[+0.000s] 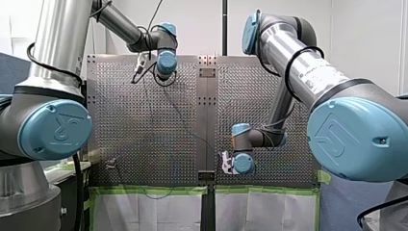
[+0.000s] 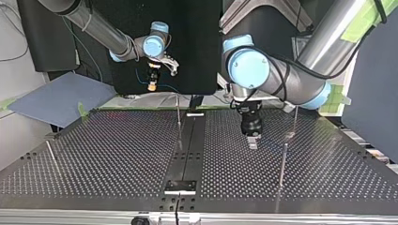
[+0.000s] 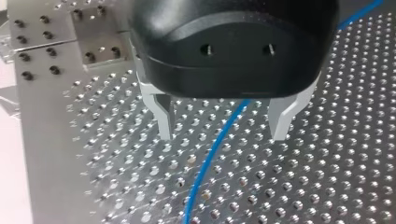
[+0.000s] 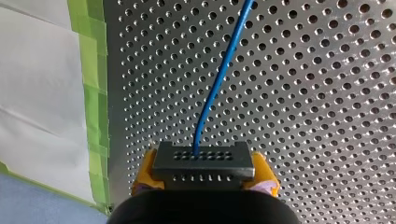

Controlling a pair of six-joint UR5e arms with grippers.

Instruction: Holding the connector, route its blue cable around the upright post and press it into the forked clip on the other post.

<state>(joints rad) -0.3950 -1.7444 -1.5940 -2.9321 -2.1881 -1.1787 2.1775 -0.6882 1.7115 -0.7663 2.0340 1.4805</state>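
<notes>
My right gripper (image 4: 204, 170) has its yellow-padded fingers (image 4: 145, 173) clamped on the dark connector (image 4: 204, 161), raised beyond the bench (image 4: 327, 116)'s far edge in the top view. The connector's long side lies across the fingers. The blue cable (image 4: 219, 79) leaves its face straight ahead. My left gripper (image 3: 222, 135) hangs low, its fingers (image 3: 163, 116) spread, with the cable passing beneath between them.

Front and top views face across the table (image 2: 328, 154); wrist views seemingly close above

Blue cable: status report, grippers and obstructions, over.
Right gripper shut on connector, blue cable trailing ahead. Left gripper open, cable running between its fingers. Nothing seen in the way.
</notes>
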